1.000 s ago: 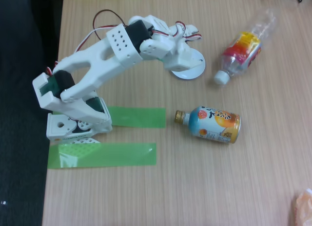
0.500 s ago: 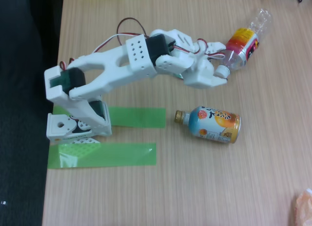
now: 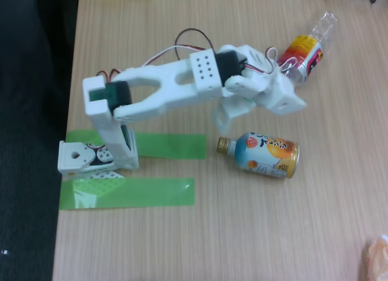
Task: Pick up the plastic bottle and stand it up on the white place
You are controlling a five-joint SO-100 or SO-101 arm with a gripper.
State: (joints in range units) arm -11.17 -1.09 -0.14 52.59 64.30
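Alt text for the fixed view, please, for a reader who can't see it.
A white robot arm stretches across a wooden table, its gripper at the cap end of a clear plastic bottle lying on its side. An orange-and-blue can-bottle lies nearer the camera, and green tape strips lie by the arm's base.

The pale wood-grain table (image 3: 242, 232) looks smooth and matt. The white plastic robot arm (image 3: 176, 84) is matt. The clear ribbed plastic bottle (image 3: 306, 45) seems glossy, like the orange-and-blue can-bottle (image 3: 267, 154). The green tape strips (image 3: 130, 192) shine slightly.
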